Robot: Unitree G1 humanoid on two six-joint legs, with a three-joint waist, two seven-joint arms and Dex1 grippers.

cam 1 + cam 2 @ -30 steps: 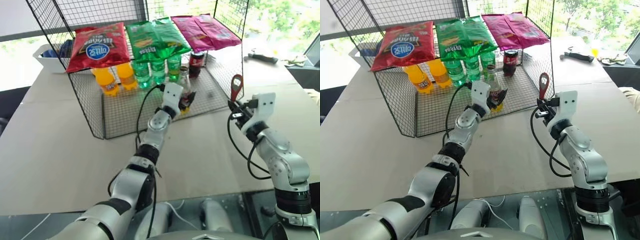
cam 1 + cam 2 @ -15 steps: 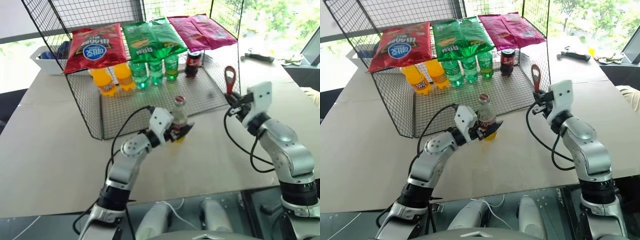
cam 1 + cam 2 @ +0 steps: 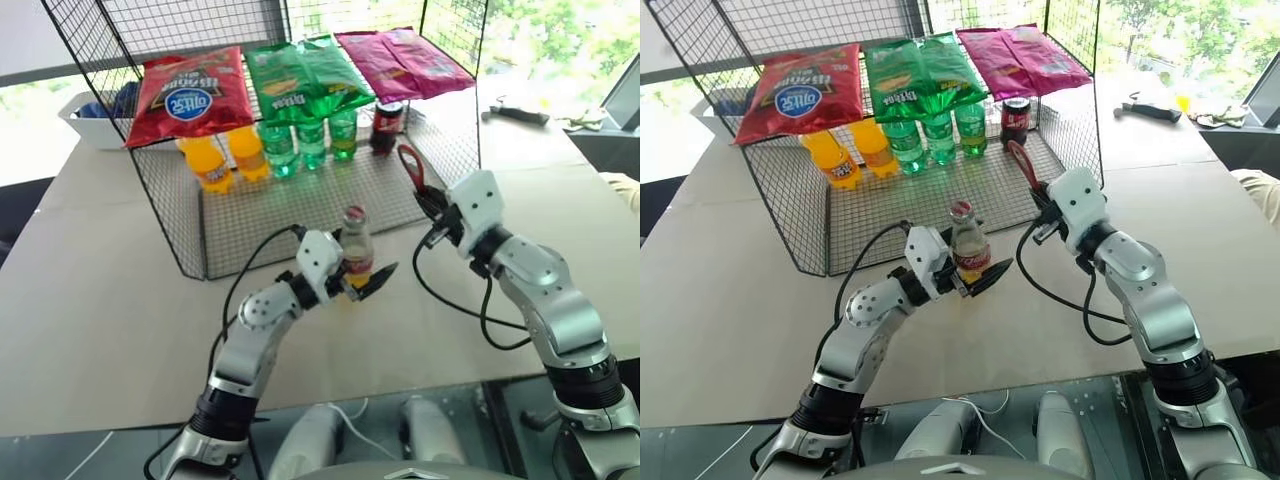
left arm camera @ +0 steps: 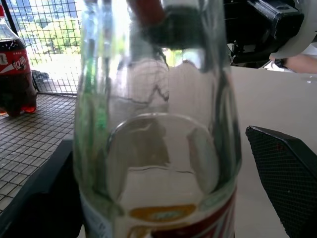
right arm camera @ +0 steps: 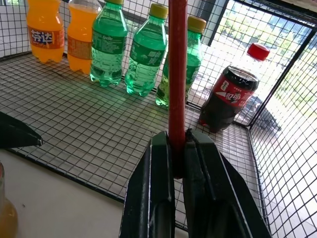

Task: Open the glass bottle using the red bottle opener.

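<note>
I had the left gripper (image 3: 358, 283) nearest me, low over the table (image 3: 100, 300), with its two black fingers spread wide on either side of the glass bottle (image 3: 356, 250). In the left wrist view one finger (image 4: 287, 178) stood clear of the glass by a visible gap, so I could not tell whether the other was touching; the jaws were open and gripping nothing. The bottle stood upright on the table just in front of the wire rack (image 3: 250, 215), capped, with yellow liquid at its bottom and the red-and-white label facing me.

A little farther out and to the right, the right gripper (image 3: 1040, 205) was clamped tight on the handle of the red bottle opener (image 3: 1023, 165). The right wrist view showed the fingers (image 5: 161, 188) pressed against the red handle from both sides. The opener rose up and leaned toward the rack, its ring end well above and to the right of the bottle's cap.

Beyond that, inside the rack, stood two orange bottles (image 3: 225, 160), three green bottles (image 3: 310, 140) and a cola bottle (image 3: 387, 125) in a row. Bags of crisps, red (image 3: 190, 90), green (image 3: 305, 75) and pink (image 3: 400, 60), lay on the shelf above them.
</note>
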